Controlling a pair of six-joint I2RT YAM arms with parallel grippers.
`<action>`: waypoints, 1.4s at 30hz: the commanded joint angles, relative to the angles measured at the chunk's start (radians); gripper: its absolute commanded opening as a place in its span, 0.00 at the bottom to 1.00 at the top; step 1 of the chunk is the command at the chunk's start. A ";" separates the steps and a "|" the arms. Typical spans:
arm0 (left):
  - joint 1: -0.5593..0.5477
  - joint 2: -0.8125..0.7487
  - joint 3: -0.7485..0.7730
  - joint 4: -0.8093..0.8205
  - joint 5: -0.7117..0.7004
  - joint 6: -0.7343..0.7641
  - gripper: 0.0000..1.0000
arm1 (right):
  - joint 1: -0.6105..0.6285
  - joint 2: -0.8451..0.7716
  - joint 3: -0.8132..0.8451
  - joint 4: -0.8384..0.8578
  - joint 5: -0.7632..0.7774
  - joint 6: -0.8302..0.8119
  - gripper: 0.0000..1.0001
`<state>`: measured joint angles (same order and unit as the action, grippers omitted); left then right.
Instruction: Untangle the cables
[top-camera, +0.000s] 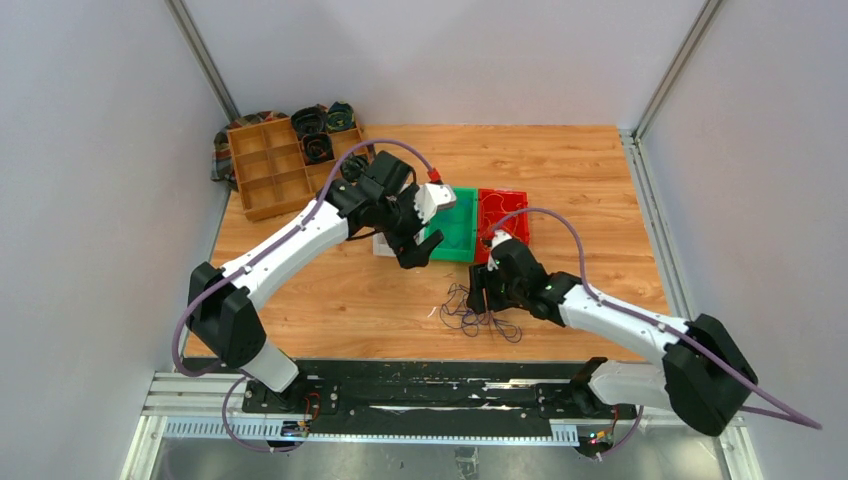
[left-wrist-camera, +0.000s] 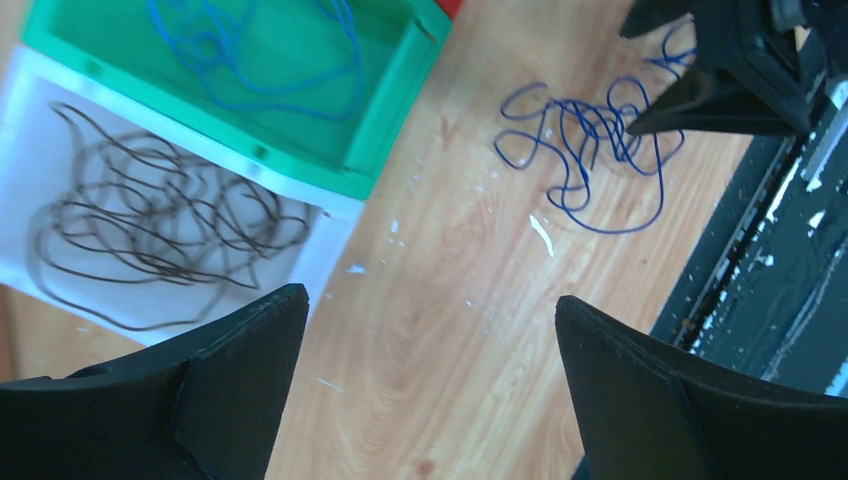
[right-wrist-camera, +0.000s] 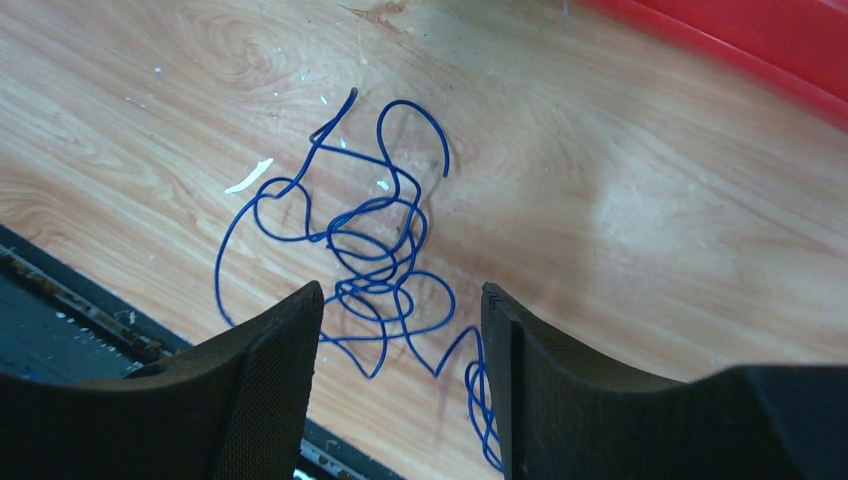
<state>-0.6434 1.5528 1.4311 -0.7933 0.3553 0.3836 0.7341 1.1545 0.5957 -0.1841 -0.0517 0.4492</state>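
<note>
A loose bunch of blue cable (top-camera: 470, 315) lies on the wooden table near the front edge. My right gripper (top-camera: 480, 300) hovers just above it, open, with the cable (right-wrist-camera: 372, 243) between and ahead of its fingers and nothing held. My left gripper (top-camera: 412, 255) is open and empty above bare table next to the trays. In the left wrist view (left-wrist-camera: 430, 310), a dark cable (left-wrist-camera: 160, 220) lies in a white tray (left-wrist-camera: 335, 215) and a blue cable (left-wrist-camera: 250, 60) in a green tray (left-wrist-camera: 385, 130). The table bunch (left-wrist-camera: 590, 140) also shows there. A yellow-orange cable is in view in the red tray.
The green tray (top-camera: 455, 225) and a red tray (top-camera: 505, 215) stand side by side mid-table. A wooden divided tray (top-camera: 275, 170) with dark coiled bundles sits at the back left. The black rail (top-camera: 430, 385) runs along the near edge. White walls enclose the table.
</note>
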 joint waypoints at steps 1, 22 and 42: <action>0.002 -0.044 -0.062 -0.010 0.058 -0.052 0.97 | 0.022 0.107 0.047 0.110 -0.005 -0.079 0.59; 0.059 -0.198 -0.126 0.012 0.125 -0.114 0.82 | 0.063 0.100 0.209 0.133 0.005 -0.052 0.01; 0.057 -0.270 -0.177 0.113 0.388 -0.237 0.77 | 0.063 -0.082 0.221 0.381 -0.142 0.137 0.01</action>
<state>-0.5858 1.3186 1.2575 -0.7269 0.6918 0.1703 0.7860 1.0897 0.7994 0.0921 -0.1303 0.5243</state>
